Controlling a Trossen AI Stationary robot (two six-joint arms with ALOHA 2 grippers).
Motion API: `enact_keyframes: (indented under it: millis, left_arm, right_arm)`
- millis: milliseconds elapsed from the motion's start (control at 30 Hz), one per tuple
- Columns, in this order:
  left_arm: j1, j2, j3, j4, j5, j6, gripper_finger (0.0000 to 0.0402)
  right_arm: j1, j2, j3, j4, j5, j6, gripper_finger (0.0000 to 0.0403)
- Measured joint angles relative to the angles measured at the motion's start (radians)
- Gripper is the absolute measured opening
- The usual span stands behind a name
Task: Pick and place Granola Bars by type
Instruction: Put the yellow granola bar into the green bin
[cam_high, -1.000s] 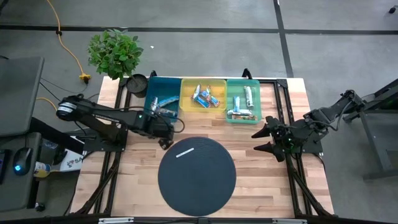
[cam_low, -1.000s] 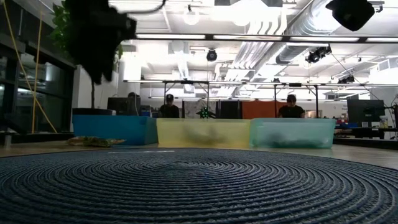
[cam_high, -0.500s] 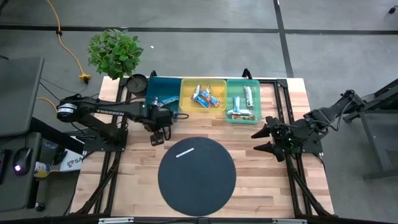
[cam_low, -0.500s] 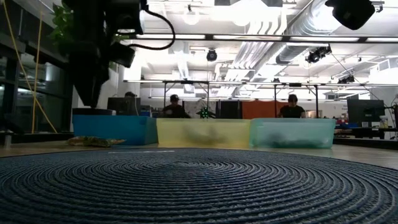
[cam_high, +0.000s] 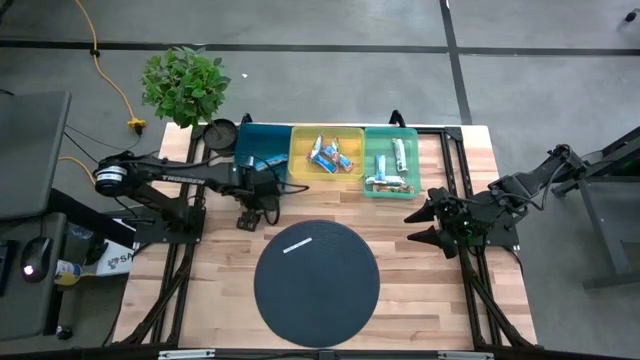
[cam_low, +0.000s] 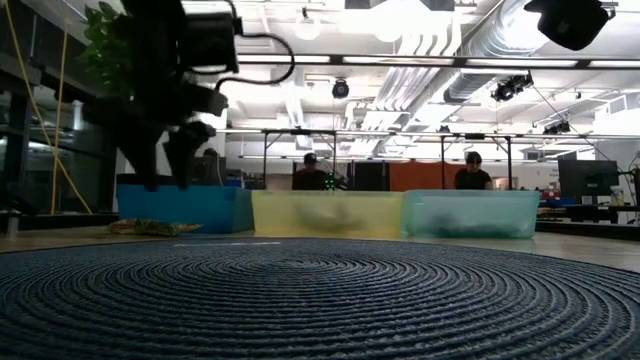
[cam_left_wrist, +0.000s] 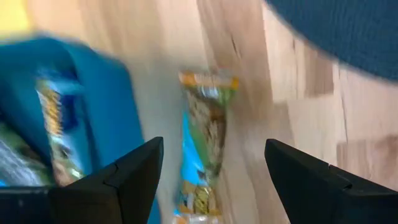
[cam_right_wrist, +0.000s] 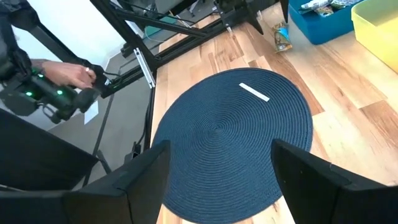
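Note:
A multicolour granola bar (cam_left_wrist: 203, 146) lies flat on the wood in front of the blue bin (cam_high: 262, 150); the low view shows this bar (cam_low: 150, 228) too. My left gripper (cam_left_wrist: 212, 144) is open and hangs above it (cam_low: 168, 172), a finger to each side, touching nothing. In the high view the left gripper (cam_high: 246, 218) hides the bar. More bars lie in the blue bin, the yellow bin (cam_high: 327, 152) and the green bin (cam_high: 390, 160). My right gripper (cam_high: 418, 226) waits open near the table's right edge.
A round dark woven mat (cam_high: 317, 283) fills the near middle of the table, with a thin white strip (cam_high: 298, 245) on it. A potted plant (cam_high: 183, 85) and a black round object (cam_high: 220, 132) stand at the far left corner. People sit in the room behind.
My left gripper has moved from the mat's far-left edge toward the table's left and come down in front of the blue bin. In the low view it showed as one blunt point; now its two fingers show apart.

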Motion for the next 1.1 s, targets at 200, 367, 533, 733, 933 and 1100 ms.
enact_keyframes:
  millis: [200, 367, 533, 733, 933, 1100]
  left_arm:
    - [0.002, 0.0, -0.09, 0.022, -0.046, 0.016, 0.0278]
    - [0.001, 0.0, -0.127, 0.038, -0.047, 0.017, 0.0278]
    - [0.001, 0.0, -0.158, 0.087, -0.045, 0.028, 0.0278]
    - [0.001, 0.0, -0.224, 0.221, -0.05, 0.019, 0.0278]
    - [0.002, -0.005, -0.264, 0.26, -0.027, -0.055, 0.0276]
    - [0.003, -0.005, -0.28, 0.278, -0.005, -0.123, 0.0249]
  right_arm:
    - [0.0, 0.0, 0.0, 0.0, 0.0, 0.009, 0.026]
    - [0.0, 0.0, 0.0, -0.001, 0.003, 0.021, 0.026]
    - [0.0, 0.0, 0.0, -0.001, 0.003, 0.035, 0.026]
    - [0.0, 0.0, 0.0, 0.0, 0.003, 0.045, 0.026]
    - [0.0, 0.0, 0.0, 0.002, 0.003, 0.062, 0.026]
    - [0.0, 0.0, 0.0, 0.002, 0.002, 0.079, 0.026]
